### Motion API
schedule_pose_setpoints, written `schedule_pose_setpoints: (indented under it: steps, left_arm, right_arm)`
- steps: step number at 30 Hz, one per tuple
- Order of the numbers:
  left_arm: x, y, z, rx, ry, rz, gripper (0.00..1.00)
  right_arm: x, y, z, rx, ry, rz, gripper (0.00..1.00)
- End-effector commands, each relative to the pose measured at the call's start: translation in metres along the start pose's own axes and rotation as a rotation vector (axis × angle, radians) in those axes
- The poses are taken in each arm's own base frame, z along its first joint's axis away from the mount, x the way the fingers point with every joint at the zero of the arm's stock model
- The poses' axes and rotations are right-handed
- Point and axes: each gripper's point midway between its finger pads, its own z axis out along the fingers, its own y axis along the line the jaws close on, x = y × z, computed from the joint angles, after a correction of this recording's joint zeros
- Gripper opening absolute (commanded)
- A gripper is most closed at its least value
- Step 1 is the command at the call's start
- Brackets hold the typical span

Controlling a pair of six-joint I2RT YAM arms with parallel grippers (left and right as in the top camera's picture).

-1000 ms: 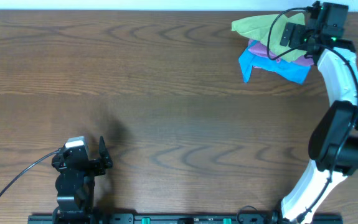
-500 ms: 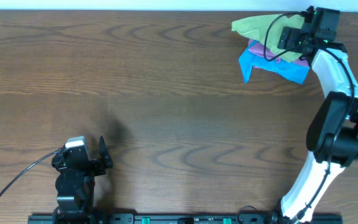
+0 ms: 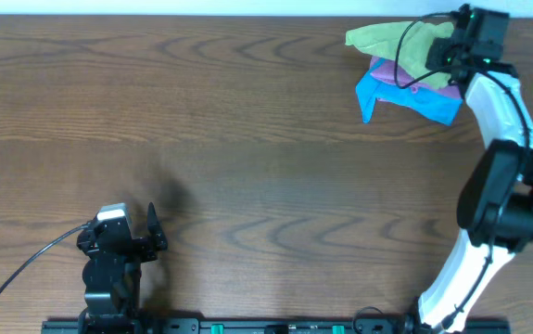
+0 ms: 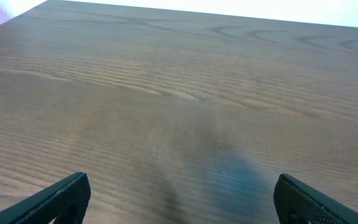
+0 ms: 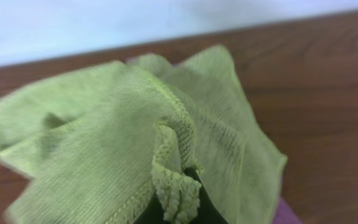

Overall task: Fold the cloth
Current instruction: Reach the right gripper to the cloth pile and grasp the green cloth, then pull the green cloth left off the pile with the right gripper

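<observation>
The lime-green cloth (image 3: 380, 39) lies crumpled on top of a pile at the table's far right corner. My right gripper (image 3: 440, 52) is at the cloth's right side and is shut on a bunched hem. In the right wrist view the cloth (image 5: 116, 118) fills most of the frame, and a thick roll of its edge is pinched between the dark fingertips of the right gripper (image 5: 180, 202). My left gripper (image 3: 154, 237) rests near the front left of the table, far from the cloth. In its own view the left gripper (image 4: 182, 199) stands open over bare wood.
Under the green cloth lie a purple cloth (image 3: 405, 76) and a bright blue cloth (image 3: 416, 98), which spreads toward the table's middle. A purple corner (image 5: 286, 214) shows at the bottom right of the right wrist view. The table's far edge (image 3: 247, 17) runs just behind the pile.
The right gripper went from open to shut, pinching the green cloth's edge, after shifting slightly to the left. The left arm has not moved.
</observation>
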Motion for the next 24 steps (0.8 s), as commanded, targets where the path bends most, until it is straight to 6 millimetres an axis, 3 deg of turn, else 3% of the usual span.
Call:
schedule_pose_setpoints:
  steps: [1, 6, 13, 20, 24]
  left_arm:
    - [0.009, 0.002, 0.003, -0.01, 0.021, 0.021, 0.95]
    - [0.009, 0.002, 0.003, -0.01, 0.021, 0.021, 0.95]
    - [0.009, 0.002, 0.003, -0.01, 0.021, 0.021, 0.95]
    - [0.009, 0.002, 0.003, -0.01, 0.021, 0.021, 0.95]
    - [0.009, 0.002, 0.003, -0.01, 0.021, 0.021, 0.96]
  right_arm:
    - [-0.059, 0.02, -0.07, -0.035, -0.14, -0.08, 0.01]
    - [-0.056, 0.046, -0.123, -0.068, -0.098, -0.162, 0.01]
    - [-0.012, 0.092, -0.185, -0.149, 0.068, -0.277, 0.01]
    - [0.043, 0.163, -0.254, -0.369, 0.204, -0.42, 0.01]
    - [0.069, 0.214, -0.298, -0.522, 0.223, -0.517, 0.01]
